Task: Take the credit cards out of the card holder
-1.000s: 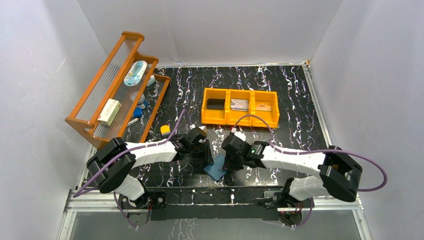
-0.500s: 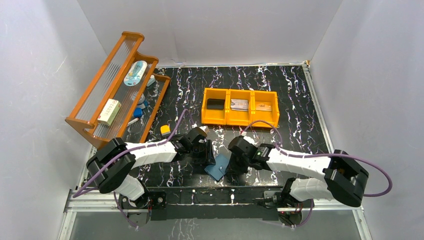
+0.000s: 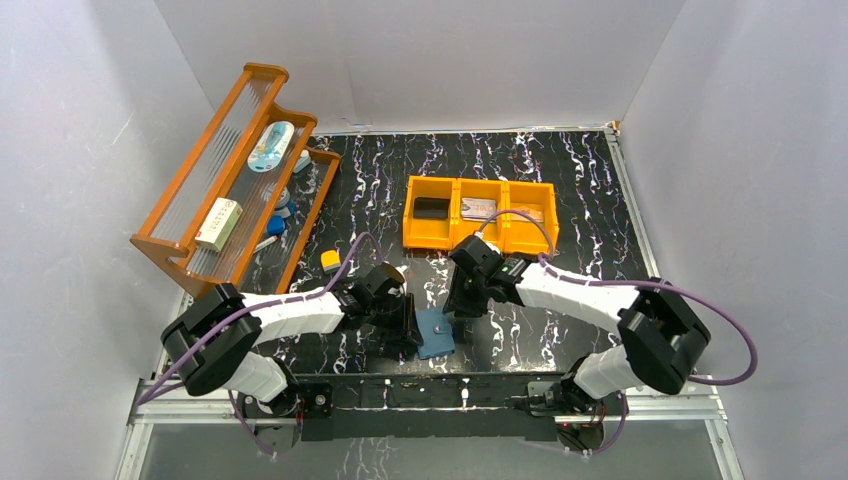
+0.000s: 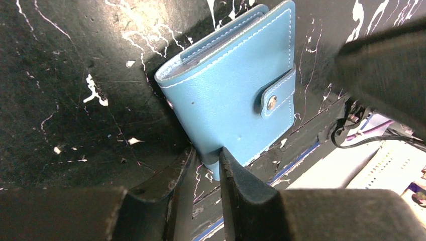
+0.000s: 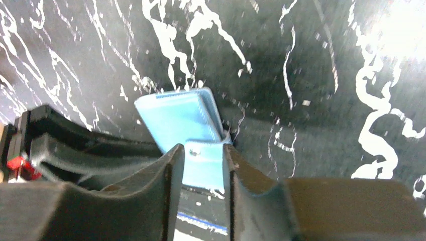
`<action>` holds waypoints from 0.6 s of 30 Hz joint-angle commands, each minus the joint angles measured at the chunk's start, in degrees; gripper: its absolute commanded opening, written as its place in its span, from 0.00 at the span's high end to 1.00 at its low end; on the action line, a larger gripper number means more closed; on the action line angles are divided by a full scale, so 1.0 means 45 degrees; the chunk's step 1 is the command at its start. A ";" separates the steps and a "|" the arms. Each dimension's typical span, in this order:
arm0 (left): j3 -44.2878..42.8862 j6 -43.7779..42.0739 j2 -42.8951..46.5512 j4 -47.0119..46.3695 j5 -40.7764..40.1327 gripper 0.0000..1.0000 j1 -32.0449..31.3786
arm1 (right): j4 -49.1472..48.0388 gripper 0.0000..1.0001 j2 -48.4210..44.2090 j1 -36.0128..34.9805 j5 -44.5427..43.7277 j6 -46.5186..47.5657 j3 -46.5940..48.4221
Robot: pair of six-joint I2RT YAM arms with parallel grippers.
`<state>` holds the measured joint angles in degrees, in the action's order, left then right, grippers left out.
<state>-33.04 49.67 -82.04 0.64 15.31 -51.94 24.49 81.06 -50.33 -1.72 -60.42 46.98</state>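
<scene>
Okay, card holder (image 4: pixel 231 100) lies closed, tab (image 4: pixel 277 95) snapped, flat on the surface (image 3: pixel 590 180) near the front edge, between both arms. It looks light, soft and floppy, and likely to skid on that slick top; I'd pin one side and lift at the tab. Left jaws are narrow around its near corner, can't tell if they pinch it. Right jaws are parted and empty, over the tab edge. Anything inside is hidden. Orange bin (image 3: pixel 480 241): black item (image 3: pixel 431 207) in the left compartment, greyish credit card (image 3: pixel 479 209) middle, tan credit card (image 3: pixel 527 213) right. Probably thin, stiff, slippery; take them by an edge.
</scene>
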 commanded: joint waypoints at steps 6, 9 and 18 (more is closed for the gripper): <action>0.0798 0.0163 -0.0387 0.1769 -0.1584 0.79 -0.0120 | 0.0786 0.47 -0.0194 -0.1837 -0.1400 -0.3226 0.0496; 0.0828 0.0171 -0.0291 0.1771 -0.1641 0.79 -0.0118 | 0.0417 0.47 -0.0189 -0.1857 -0.1705 -0.4256 0.0064; 0.0759 0.0195 -0.0189 0.1843 -0.1887 0.80 -0.0131 | 0.1220 0.49 0.0640 -0.1971 -0.2097 -0.4549 0.0809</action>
<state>-32.29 52.16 -81.28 0.25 13.85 -52.25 27.14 81.32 -58.57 -9.17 -79.37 47.16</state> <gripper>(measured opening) 0.209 0.520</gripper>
